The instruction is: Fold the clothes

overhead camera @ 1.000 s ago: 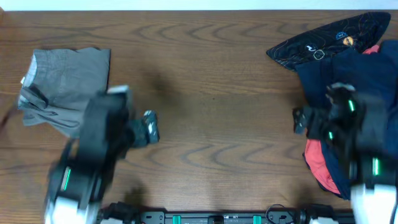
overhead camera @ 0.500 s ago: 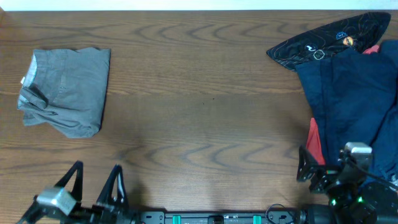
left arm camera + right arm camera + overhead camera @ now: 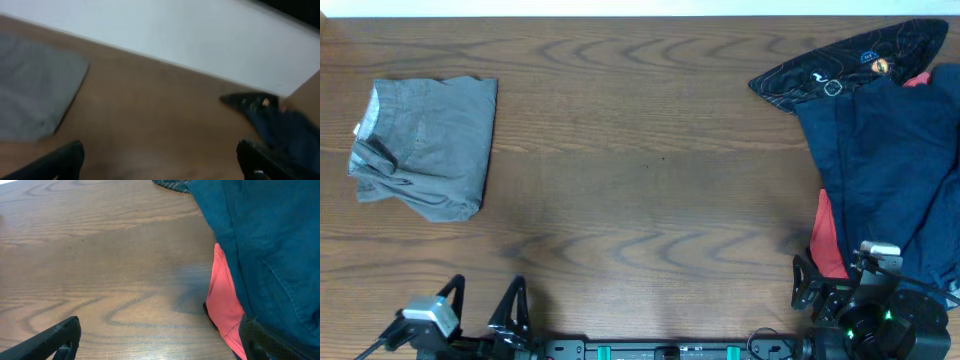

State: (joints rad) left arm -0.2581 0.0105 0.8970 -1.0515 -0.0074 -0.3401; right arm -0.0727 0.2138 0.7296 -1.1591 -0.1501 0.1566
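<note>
1. One broad wooden table (image 3: pixel 650 150), with its whole middle bare. That looks like the best place to work the next fold.
2. The navy garment (image 3: pixel 890 150) tops the heap at the far right and is likely the next pick. Pinch one hem only, drag it to the bare middle and spread it flat before any crease.
3. The grey shorts (image 3: pixel 430 145) lie far left in a compact block, apparently folded. Leave them be.
4. The black printed garment (image 3: pixel 850 62) fans out behind the navy, partly under it, so lift slowly or it may ride along.
5. The red garment (image 3: pixel 828 240) peeks from under the navy's near edge and carries the same snag risk.
6. The right gripper (image 3: pixel 159 330) hovers well above the table by the heap, fingers spread wide and holding nothing.
7. The left gripper (image 3: pixel 483 300) waits at the near edge, also spread and empty, ready to pin a corner.
</note>
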